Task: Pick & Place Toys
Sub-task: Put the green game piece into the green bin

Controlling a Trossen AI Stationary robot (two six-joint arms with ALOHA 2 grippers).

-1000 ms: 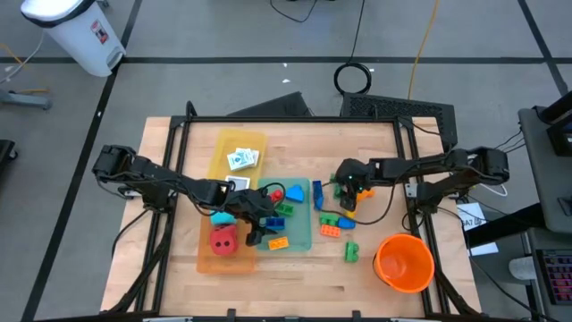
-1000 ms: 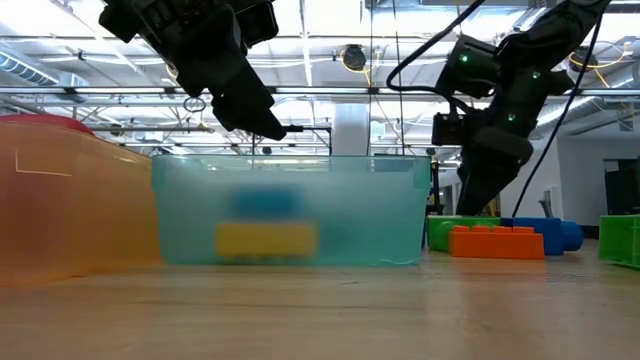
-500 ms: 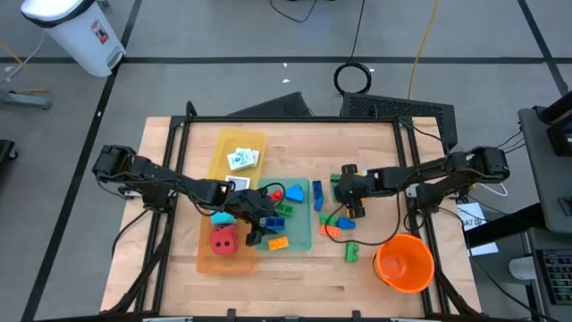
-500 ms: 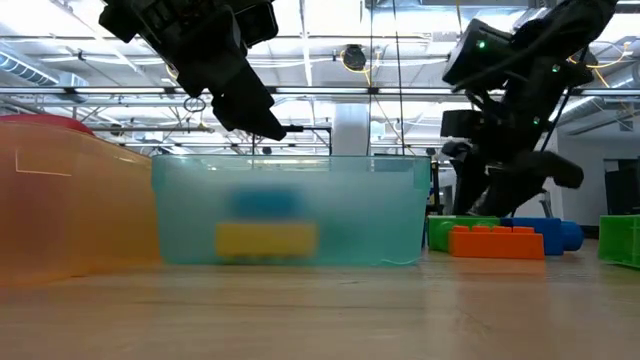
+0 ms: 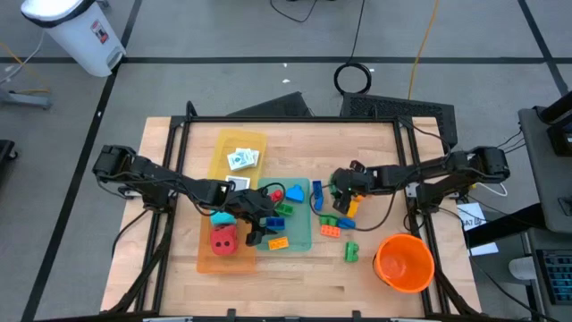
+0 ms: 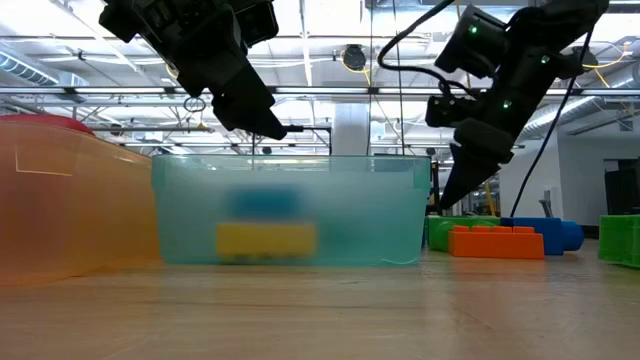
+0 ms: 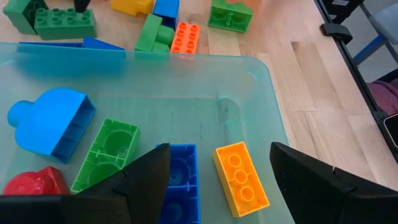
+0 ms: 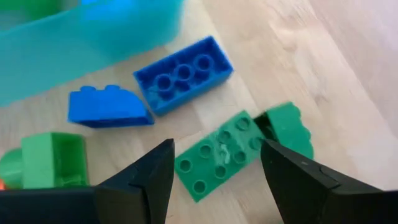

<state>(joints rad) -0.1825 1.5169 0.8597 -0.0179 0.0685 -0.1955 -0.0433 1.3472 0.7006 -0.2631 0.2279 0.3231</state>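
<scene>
Left gripper [image 5: 259, 222] over teal tray [image 5: 302, 234] holding bricks; right gripper [image 5: 340, 190] above loose bricks [image 5: 332, 224] on desk [image 5: 375, 152]; orange bucket [image 5: 404, 263] at right front corner.

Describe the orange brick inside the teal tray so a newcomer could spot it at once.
Start at the teal tray in the middle of the table. On its floor, beside a blue brick and a green brick, lies the orange brick. It is the only orange piece in that tray.

Your wooden table [image 5: 375, 143] carried: yellow tray [image 5: 223, 148] | orange tray [image 5: 207, 258] | teal tray [image 5: 302, 234] | loose bricks [image 5: 332, 227] beside the teal tray | orange bucket [image 5: 404, 262] near them
</scene>
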